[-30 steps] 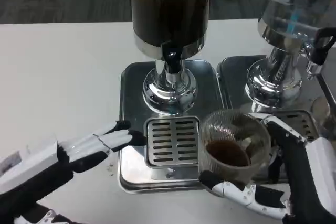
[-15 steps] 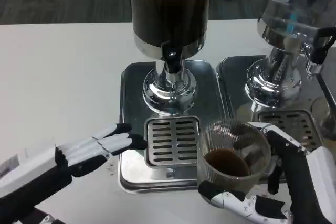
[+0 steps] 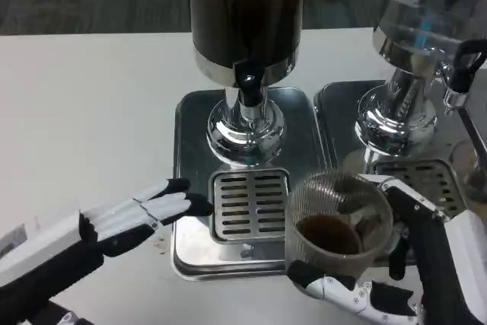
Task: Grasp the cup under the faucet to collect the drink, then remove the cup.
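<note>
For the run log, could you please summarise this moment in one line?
right hand: holds ribbed clear cup, dark drink inside, off drip grate | left hand: open beside tray | faucet: no cup beneath

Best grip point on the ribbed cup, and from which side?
Grip the ribbed cup around its side wall, from the right, as the right hand does now. It stands upright holding dark drink, so a sideways wrap probably keeps it level and the rim free.

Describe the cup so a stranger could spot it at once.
Find the dark drink dispenser on its steel tray. Just right of the slotted drip grate below its faucet, the right robot hand holds the cup. It is the only clear ribbed plastic thing, with brown drink in the bottom.
</note>
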Tool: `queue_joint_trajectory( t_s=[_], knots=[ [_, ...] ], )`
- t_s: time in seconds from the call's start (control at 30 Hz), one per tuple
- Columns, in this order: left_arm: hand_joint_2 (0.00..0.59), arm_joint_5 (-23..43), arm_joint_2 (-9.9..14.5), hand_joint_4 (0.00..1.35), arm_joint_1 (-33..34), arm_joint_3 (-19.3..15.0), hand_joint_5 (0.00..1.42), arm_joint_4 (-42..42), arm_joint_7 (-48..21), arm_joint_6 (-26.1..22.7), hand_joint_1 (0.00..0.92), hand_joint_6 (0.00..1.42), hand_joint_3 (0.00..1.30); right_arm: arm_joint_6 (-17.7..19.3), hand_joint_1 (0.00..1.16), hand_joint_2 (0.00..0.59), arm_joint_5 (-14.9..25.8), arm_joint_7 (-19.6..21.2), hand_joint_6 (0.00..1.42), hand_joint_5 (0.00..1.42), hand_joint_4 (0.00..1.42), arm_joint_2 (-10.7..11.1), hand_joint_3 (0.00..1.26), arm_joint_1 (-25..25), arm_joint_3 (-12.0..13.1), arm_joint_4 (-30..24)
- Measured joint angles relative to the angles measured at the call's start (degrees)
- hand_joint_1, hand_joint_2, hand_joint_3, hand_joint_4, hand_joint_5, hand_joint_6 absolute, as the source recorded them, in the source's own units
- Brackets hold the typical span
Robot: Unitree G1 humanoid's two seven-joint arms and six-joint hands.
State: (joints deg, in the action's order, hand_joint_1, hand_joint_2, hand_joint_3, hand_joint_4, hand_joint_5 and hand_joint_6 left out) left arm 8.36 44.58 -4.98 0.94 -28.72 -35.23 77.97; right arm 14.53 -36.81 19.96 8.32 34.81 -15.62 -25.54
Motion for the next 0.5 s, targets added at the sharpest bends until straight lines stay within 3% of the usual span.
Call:
queue_joint_trajectory(
  t_s=[0.5],
  knots=[
    [0.116,0.0,0.1,0.00,-0.3,-0.1,0.01,-0.2,0.1,0.0,0.000,0.19,0.12,0.1,0.78,0.195,0.1,-0.2,1.25,0.90,0.70,0.0,0.64,-0.7,0.2,0.0]
  ],
)
